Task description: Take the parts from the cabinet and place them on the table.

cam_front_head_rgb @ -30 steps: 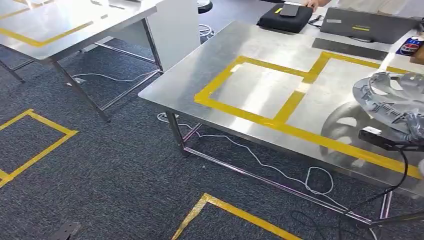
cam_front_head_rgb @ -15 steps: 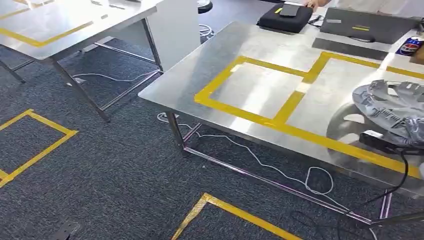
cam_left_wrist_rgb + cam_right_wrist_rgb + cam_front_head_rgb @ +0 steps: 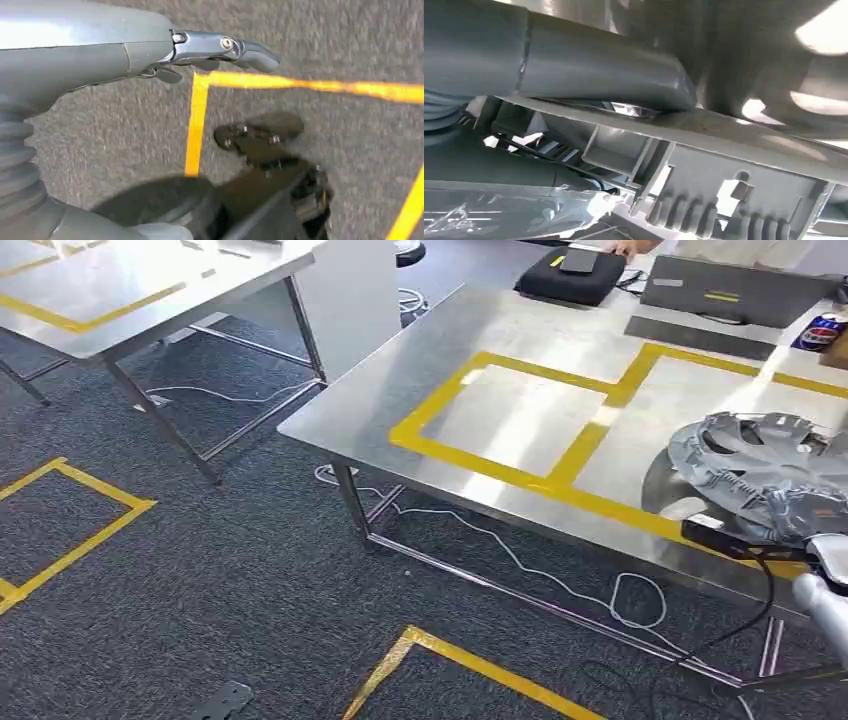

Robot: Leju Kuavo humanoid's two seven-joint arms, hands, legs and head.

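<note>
Head view shows my right hand (image 3: 800,515) low at the right edge of the frame, clamped on the rim of the grey wheel cover (image 3: 750,465), which I carry tilted over the near right part of the steel worktop (image 3: 400,390), above the right-hand box of the yellow tape grid (image 3: 590,435). Whether the cover's far edge already touches the steel I cannot tell; its pale reflection sits on the surface beneath it. Right wrist view, close in, confirms the hold: my thick grey thumb (image 3: 599,65) lies across the cover's edge, with the ribbed clips of its inner face just beyond. My left hand (image 3: 220,50) hangs by my side over the carpet, fingers apart and holding nothing. I judge the fetch to be done and the placing to be the step in hand. The next move calls for lowering the cover until it lies flat inside the taped box, keeping it off the tape lines and away from the worktop's near edge, then opening my fingers and drawing the hand back without dragging the rim, as the smooth steel would probably let it slide.
</note>
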